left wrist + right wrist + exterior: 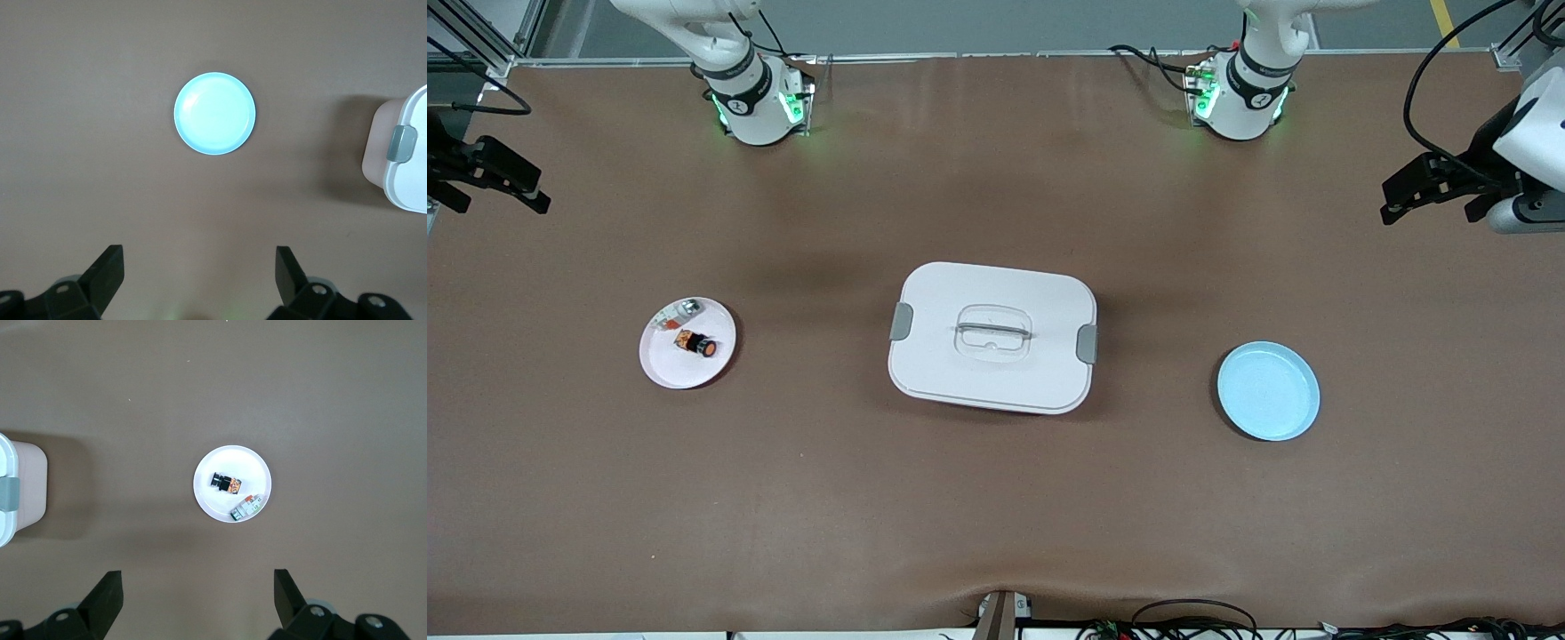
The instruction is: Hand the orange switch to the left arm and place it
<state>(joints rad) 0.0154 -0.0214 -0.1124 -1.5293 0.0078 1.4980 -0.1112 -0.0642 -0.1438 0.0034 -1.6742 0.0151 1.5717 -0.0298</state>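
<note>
Nothing picked up yet, opening step of the transfer. Orange switch lying on its side on the pink-white plate, toward the right arm's end of the counter, sharing that plate with a small silver-and-red piece just beside it and farther from the front camera. Box sitting mid-counter, lid on, squarely between that plate and the empty blue plate toward the left arm's end.

Right gripper hanging high over bare counter near the pink-white plate, fingers spread wide, holding nothing; switch plain in the right wrist view. Left gripper waiting high over the counter beside the blue plate, fingers spread just as wide, likewise empty; box corner at the edge of the left wrist view.

Next up, most likely: right gripper down over the pink-white plate, lined up across the switch's short black body, clear of the silver-and-red neighbour. Small target, low profile, so a careful, centred descent needed and a firm pinch before lifting. After that, a handover to the left gripper somewhere above or around the box, never brushing its lid, then probably a drop on the blue plate.
</note>
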